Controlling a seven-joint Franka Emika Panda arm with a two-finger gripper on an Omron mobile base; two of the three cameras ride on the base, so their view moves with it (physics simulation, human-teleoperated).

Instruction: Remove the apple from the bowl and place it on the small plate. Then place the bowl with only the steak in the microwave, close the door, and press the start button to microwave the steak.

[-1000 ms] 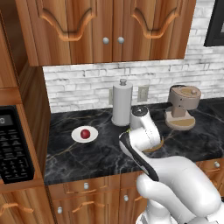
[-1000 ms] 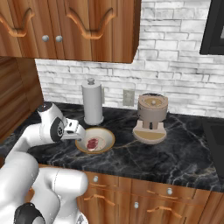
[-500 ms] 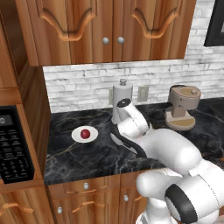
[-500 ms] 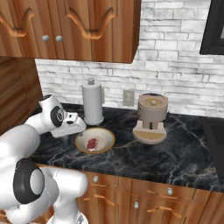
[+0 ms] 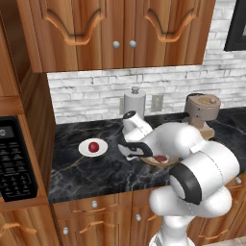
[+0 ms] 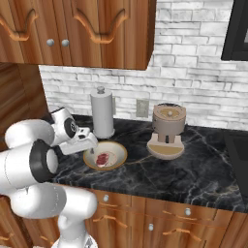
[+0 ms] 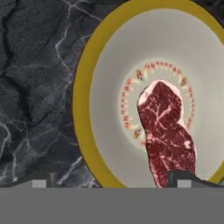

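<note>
The left base view shows the apple [image 5: 93, 146] sitting on the small plate [image 5: 85, 150], off to the left on the dark counter [image 5: 81, 173], and a bit of the black microwave [image 5: 14, 161] keypad at the left edge. The right base view looks from the other side and shows the bowl [image 6: 105, 155] well, with the steak [image 6: 102, 159] inside it. A paper towel roll [image 6: 102, 115] stands behind the bowl, and a brown coffee machine [image 6: 167, 131] stands to its right.

The gripper [image 6: 92, 142] is open and holds nothing. It hangs just over the left rim of the bowl. In the hand view the steak [image 7: 168, 135] lies in the middle of the bowl [image 7: 85, 105], with one fingertip [image 7: 186, 178] right in front of it. The apple and plate are well apart from the gripper.
</note>
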